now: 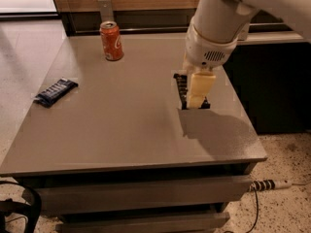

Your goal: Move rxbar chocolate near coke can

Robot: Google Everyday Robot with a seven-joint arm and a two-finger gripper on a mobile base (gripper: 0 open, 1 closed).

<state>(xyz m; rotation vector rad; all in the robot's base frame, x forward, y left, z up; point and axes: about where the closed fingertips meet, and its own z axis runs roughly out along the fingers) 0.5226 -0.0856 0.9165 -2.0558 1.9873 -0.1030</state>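
Observation:
The rxbar chocolate point(181, 88), a flat black bar with white text, hangs in my gripper point(196, 99) above the right part of the table, casting a shadow on the tabletop below it. The gripper's cream fingers point(199, 87) are shut on the bar, and the white arm comes down from the upper right. The coke can point(112, 41), orange-red with a silver top, stands upright at the back left of the table, well apart from the bar.
A dark blue crinkled wrapper point(56, 91) lies near the left edge of the grey table point(121, 130). A wooden wall and a metal bracket point(105, 8) stand behind the can. A power strip point(272, 184) lies on the floor at the right.

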